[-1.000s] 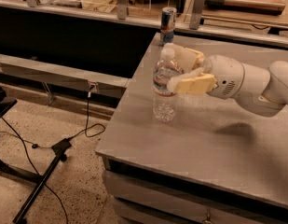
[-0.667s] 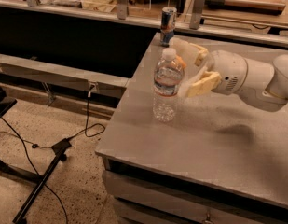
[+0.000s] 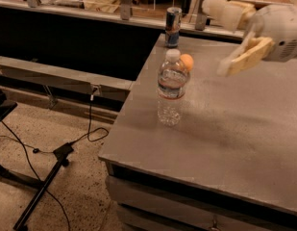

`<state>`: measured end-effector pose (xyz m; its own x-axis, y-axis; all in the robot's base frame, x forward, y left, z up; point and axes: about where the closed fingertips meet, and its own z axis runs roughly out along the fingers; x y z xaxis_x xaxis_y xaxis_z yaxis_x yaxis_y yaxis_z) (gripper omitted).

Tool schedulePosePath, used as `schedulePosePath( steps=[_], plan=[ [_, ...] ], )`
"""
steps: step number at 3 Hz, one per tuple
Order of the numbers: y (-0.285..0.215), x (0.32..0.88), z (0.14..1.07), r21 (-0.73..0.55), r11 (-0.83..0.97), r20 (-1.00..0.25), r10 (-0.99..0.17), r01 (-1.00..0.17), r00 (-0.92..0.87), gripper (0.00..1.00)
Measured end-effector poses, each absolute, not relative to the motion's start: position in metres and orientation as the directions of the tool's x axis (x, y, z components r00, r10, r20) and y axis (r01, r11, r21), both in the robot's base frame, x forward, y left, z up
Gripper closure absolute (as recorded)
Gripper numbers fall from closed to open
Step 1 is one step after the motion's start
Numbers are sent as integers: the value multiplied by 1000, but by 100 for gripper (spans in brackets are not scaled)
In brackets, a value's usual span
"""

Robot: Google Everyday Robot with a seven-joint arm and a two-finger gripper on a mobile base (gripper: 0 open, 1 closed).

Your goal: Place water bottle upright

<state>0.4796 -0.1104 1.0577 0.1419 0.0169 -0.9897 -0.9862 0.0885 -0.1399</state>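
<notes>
The water bottle (image 3: pixel 171 88) stands upright on the grey counter (image 3: pixel 234 129), white cap on top, near the counter's left edge. The gripper (image 3: pixel 216 39) hangs in the air up and to the right of the water bottle, well apart from it, its two pale fingers spread wide and holding nothing. Just behind the water bottle, by its cap, sits a small orange ball (image 3: pixel 187 61). Farther behind the water bottle a blue-and-silver can (image 3: pixel 173 26) stands upright.
</notes>
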Motion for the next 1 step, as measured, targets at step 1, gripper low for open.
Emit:
schedulePosePath(
  steps=[1],
  plan=[
    [-121,481,1073,-183,107,-983,-5,-977,183,0]
  ],
)
